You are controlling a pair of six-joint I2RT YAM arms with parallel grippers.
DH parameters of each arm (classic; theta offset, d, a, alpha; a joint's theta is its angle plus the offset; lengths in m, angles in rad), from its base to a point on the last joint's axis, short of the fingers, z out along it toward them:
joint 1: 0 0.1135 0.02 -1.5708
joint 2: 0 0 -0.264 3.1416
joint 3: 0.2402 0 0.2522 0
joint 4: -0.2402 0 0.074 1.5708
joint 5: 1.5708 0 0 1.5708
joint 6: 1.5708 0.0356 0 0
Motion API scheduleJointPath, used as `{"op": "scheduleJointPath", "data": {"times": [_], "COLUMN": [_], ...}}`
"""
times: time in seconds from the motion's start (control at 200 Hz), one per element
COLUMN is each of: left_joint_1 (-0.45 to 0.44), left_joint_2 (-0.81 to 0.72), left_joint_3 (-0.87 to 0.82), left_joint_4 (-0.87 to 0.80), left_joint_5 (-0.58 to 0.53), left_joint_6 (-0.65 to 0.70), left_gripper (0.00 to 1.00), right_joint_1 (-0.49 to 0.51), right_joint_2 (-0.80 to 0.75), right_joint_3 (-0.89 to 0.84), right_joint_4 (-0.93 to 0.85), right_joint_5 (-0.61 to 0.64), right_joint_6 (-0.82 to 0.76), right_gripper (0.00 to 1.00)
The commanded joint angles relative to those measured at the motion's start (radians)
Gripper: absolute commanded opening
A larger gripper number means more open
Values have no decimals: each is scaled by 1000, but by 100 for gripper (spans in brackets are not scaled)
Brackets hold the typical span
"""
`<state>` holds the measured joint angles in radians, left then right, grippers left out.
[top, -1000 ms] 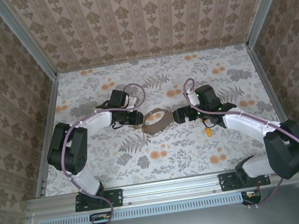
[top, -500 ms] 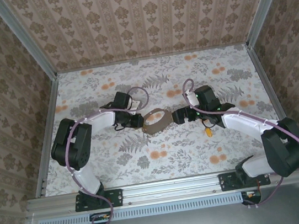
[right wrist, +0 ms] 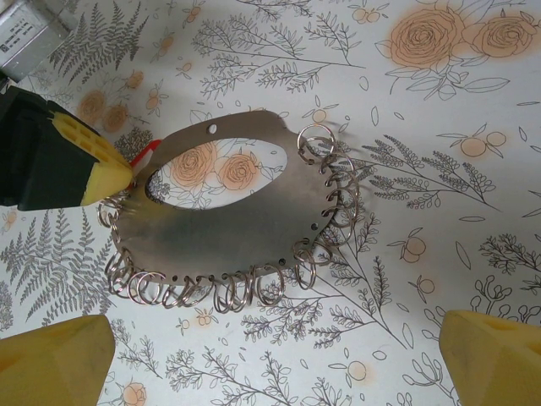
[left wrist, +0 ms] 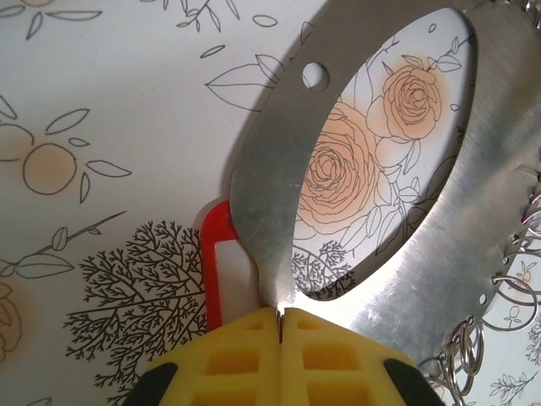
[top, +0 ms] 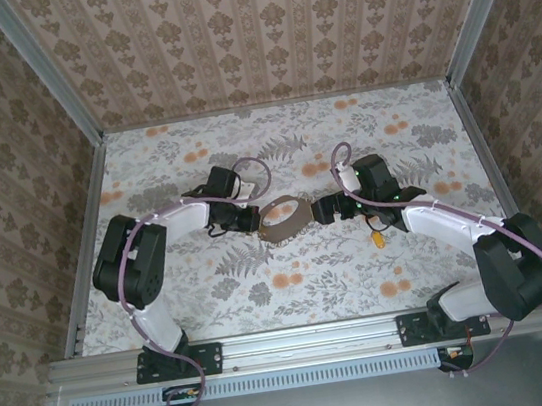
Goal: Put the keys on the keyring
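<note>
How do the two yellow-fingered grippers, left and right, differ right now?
The left gripper is shut, pinching the rim of the flat metal oval keyring plate; the right gripper is wide open, holding nothing. The left touches the plate; the right hangs clear of it. Both have yellow fingers.

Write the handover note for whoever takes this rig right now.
Left gripper: shut on the rim of the keyring, beside its red tag.
Right gripper: open and empty, facing the keyring's ringed edge.
Key: on the table beside the right arm, apart from the keyring.
Done: keyring gripped.
Left: pick up the key and thread it onto a ring.
</note>
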<state>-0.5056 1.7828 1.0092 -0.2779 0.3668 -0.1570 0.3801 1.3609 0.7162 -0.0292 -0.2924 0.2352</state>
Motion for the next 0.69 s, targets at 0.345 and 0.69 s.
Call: {"op": "scheduleJointPath", "data": {"times": [0.345,0.69], "left_joint_1": [-54,-63], "left_joint_2": [-217,-363], "left_joint_3": [-10,1], "left_joint_4": [-98,-88], "left_joint_5": [-72,57], "left_joint_6": [59,-20], "left_gripper": [0,0], "right_joint_1": [-6,31], "right_joint_2": [-58,-166], "right_joint_3": [-31,-95], "right_joint_4": [43,189], "right_joint_5": [-16,-194], "right_joint_6": [-4,-19], "right_gripper": [100,98]}}
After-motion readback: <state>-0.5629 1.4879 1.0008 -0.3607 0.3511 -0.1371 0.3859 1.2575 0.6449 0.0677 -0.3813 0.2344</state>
